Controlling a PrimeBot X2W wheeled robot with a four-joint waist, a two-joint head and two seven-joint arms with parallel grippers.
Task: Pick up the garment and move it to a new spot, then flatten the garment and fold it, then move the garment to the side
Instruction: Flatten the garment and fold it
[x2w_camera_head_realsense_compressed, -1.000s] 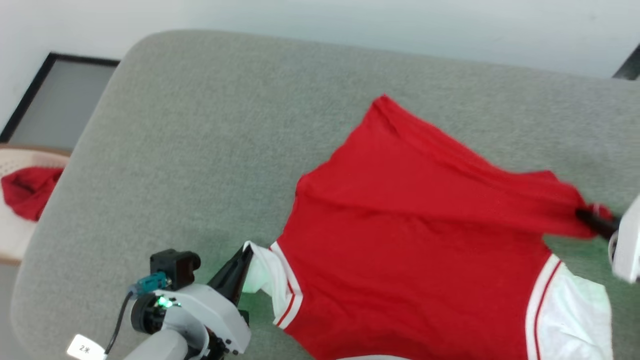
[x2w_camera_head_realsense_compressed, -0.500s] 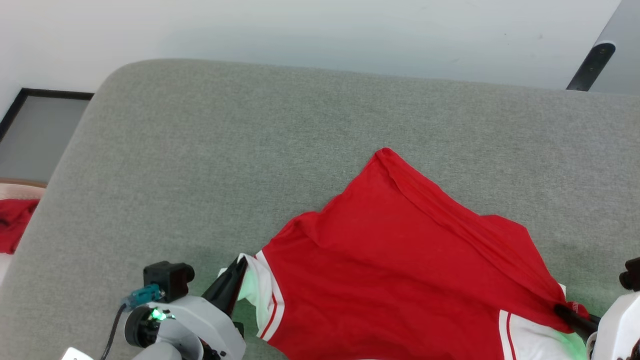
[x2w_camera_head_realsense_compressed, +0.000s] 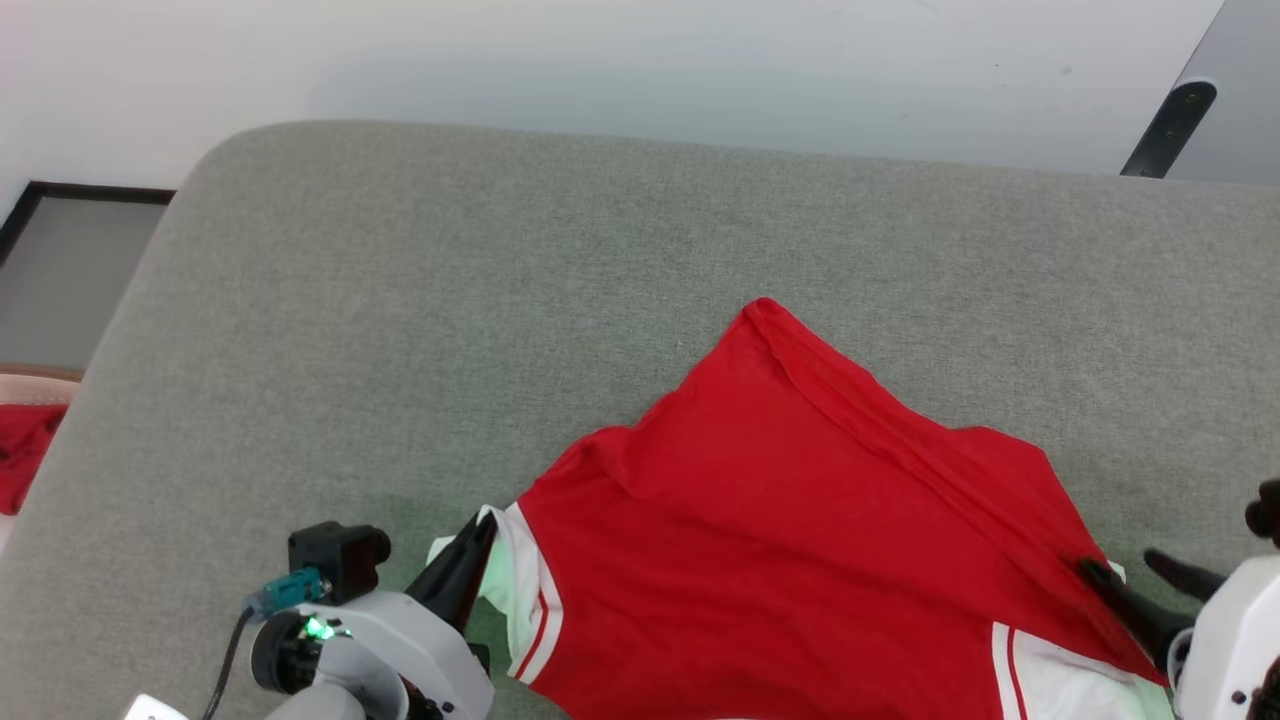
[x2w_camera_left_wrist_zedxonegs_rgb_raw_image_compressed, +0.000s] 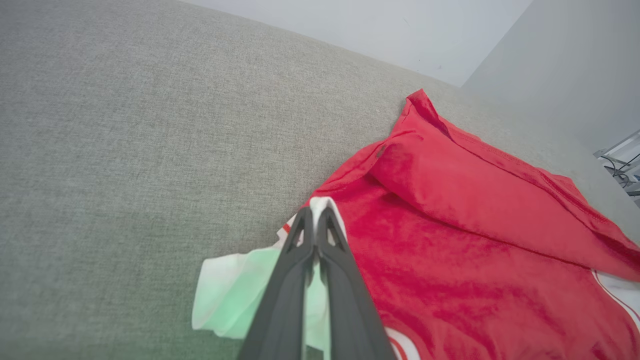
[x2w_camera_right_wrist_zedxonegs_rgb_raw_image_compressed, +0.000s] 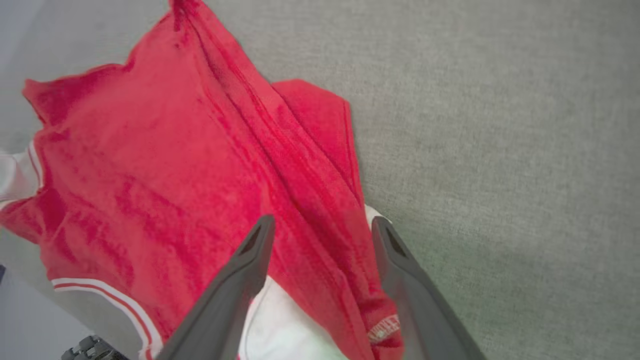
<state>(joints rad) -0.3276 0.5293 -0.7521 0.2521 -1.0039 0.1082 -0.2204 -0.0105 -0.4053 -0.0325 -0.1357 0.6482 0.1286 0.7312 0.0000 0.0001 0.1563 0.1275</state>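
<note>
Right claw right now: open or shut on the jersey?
Open. The right claw is spread wide in its wrist view; the garment lies loose between its tips, unpinched.

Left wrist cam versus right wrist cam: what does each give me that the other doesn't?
Left wrist, not right: the left gripper shut on the edge of a white sleeve. Right wrist, not left: the right gripper open astride a red fold, with a small label near its right-hand finger. Both: the garment, red body lying on the grey cushion.
</note>
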